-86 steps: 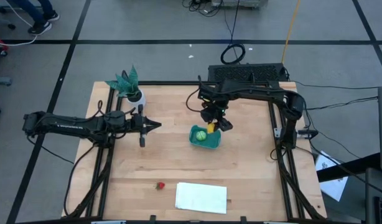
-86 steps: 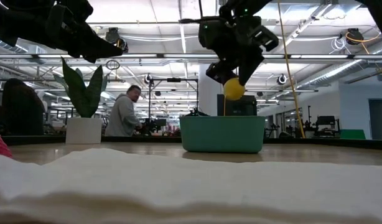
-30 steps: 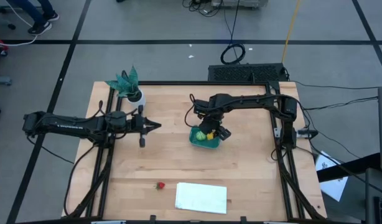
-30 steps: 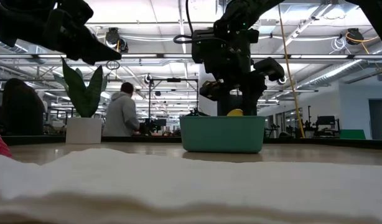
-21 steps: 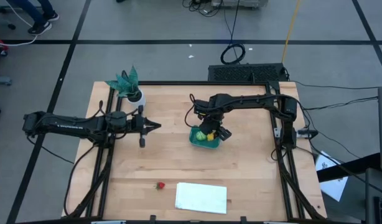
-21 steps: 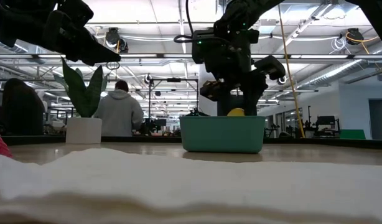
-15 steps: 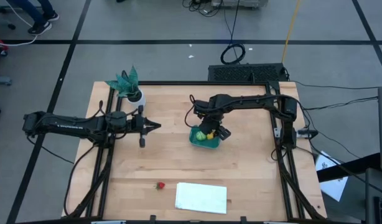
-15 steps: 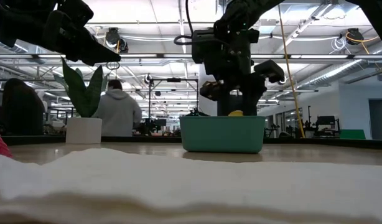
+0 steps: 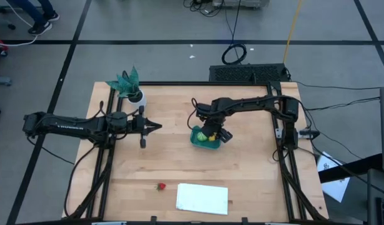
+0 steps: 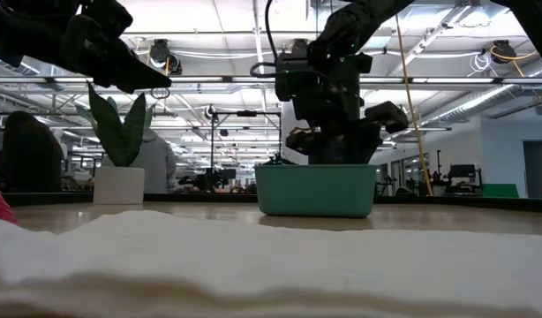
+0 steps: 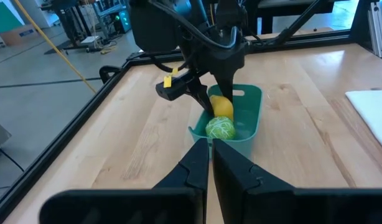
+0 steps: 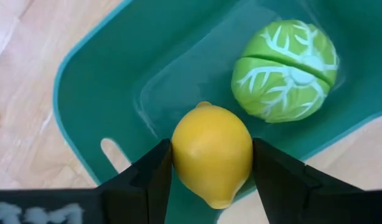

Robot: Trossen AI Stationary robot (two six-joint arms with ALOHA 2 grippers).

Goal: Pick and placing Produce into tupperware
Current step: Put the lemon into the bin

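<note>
The teal tupperware tub (image 9: 204, 141) stands on the table's middle, right of centre. The light-green round fruit (image 12: 285, 68) lies in it. My right gripper (image 12: 211, 171) reaches down into the tub (image 12: 91, 93), shut on the yellow lemon (image 12: 211, 158). In the low view the gripper (image 10: 337, 146) dips behind the tub's wall (image 10: 315, 190), which hides the lemon. The red strawberry (image 9: 160, 186) lies on the table near the near edge. My left gripper (image 9: 156, 127) is shut and hovers left of the tub, touching nothing. My right gripper pinches the lemon between its two fingers (image 12: 150, 180), one on each long side (image 12: 178, 158), across its middle. The fingers come from above, pointing down into the tub. The lemon sits below the tub's rim; whether it touches the floor, I cannot tell.
A flat white sheet (image 9: 202, 198) lies at the near edge, right of the strawberry. A teal leafy plant in a white pot (image 9: 132, 87) stands at the far-left corner. Bare wood lies between the tub and the sheet. A person (image 10: 152, 159) is in the room behind.
My right gripper has sunk a little deeper into the tub with the lemon. The lemon, which showed just above the tub's rim in the low view, is now below it.
</note>
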